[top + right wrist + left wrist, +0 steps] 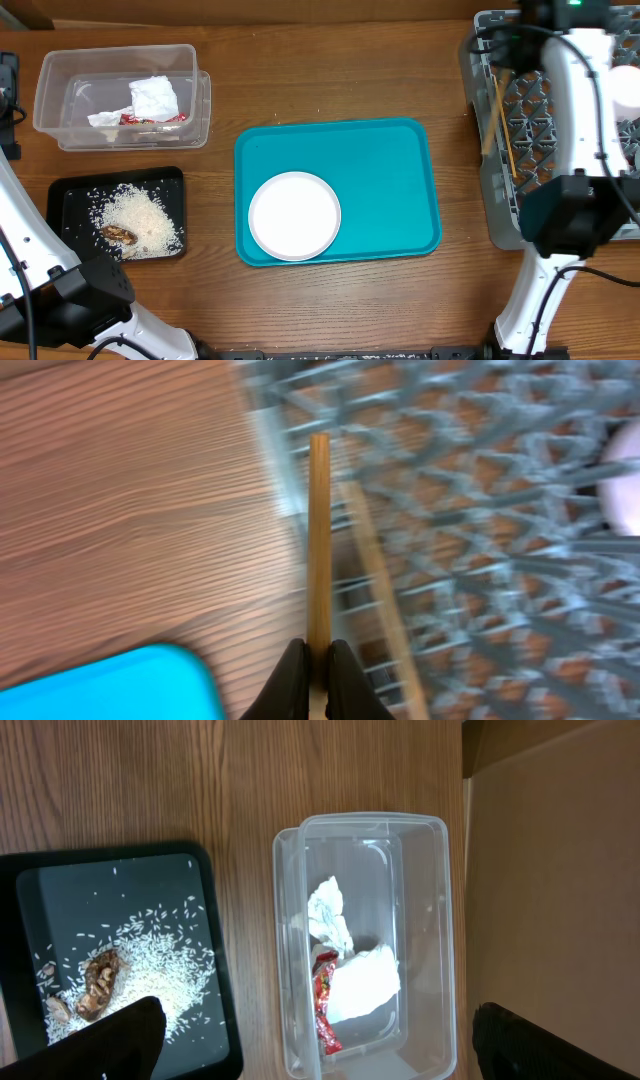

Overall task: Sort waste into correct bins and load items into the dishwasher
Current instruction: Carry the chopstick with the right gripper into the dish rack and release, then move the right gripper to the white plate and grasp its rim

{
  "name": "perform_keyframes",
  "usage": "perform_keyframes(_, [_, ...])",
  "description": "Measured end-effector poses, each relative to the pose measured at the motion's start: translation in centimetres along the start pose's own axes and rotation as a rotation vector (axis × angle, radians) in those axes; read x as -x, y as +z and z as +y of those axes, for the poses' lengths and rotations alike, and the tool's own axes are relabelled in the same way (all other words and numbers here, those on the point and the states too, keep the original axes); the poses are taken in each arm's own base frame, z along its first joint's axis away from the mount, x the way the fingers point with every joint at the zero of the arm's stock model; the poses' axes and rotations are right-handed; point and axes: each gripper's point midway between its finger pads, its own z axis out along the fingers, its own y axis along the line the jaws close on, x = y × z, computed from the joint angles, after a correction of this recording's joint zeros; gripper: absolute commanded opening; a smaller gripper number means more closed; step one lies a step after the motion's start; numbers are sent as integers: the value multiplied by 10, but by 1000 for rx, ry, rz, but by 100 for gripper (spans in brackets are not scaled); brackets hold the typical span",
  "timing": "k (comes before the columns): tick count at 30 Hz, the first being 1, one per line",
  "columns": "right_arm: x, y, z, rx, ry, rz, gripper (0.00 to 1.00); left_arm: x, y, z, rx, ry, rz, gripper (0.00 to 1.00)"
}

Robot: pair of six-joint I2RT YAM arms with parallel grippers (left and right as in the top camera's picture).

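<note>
Pinched between the pressed-together fingers of the right claw (318, 656): one held chopstick (319, 540), thin, smooth, pale wood, running straight out from the tips. Gripped near one end, likely for lowering the long free end into the dish rack (480, 510). Hanging at the rack's 9 o'clock edge, just past the wood-grain table (120, 490). Already inside the grey plastic lattice of pegs, a second chopstick (385, 600), slanting off toward 5 o'clock beside the held one.

At the middle of the overhead view, on the teal tray (390, 180) and near its 7 o'clock corner, a flat round white plate (294, 215), not yet loaded.

At 10 o'clock, inside the clear tub (60, 100) with rounded corners, a crumpled white napkin (155, 97) and a shiny red wrapper (150, 119): dry rubbish together. At 8 o'clock, in the shallow black tray (70, 195), loose rice (140, 215) and a brown food scrap (120, 233): food waste apart.

Above both bins, the left claw (318, 1020), spread wide, holding nothing.
</note>
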Motion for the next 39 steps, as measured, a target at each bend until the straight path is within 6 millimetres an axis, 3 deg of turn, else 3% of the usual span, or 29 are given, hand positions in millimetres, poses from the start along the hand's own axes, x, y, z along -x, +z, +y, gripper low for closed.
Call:
perform_keyframes(3, [7, 3, -34, -26, -12, -10, 4, 0, 0, 0, 0, 0, 0, 100])
perform_keyframes(6, [10, 5, -48, -22, -67, -16, 4, 0, 0, 0, 0, 0, 0, 100])
perform_keyframes(13, [14, 15, -30, 119, -205, -30, 5, 0, 0, 0, 0, 0, 0, 100])
perform_keyframes(18, [11, 28, -22, 165, -228, -10, 21, 0, 0, 0, 0, 0, 0, 100])
perform_keyframes(21, [5, 43, -19, 180, -227, 21, 60, 0, 0, 0, 0, 0, 0, 100])
perform_keyframes(27, [-5, 58, -16, 197, -160, 76, 65, 0, 0, 0, 0, 0, 0, 100])
perform_keyframes(34, [-25, 48, 2, 300, -60, 167, 65, 0, 0, 0, 0, 0, 0, 100])
perform_keyframes(36, [-34, 35, 12, 360, -46, 202, 65, 0, 0, 0, 0, 0, 0, 100])
perform_keyframes(39, [-54, -2, 35, 459, -34, 270, 66, 0, 0, 0, 0, 0, 0, 100])
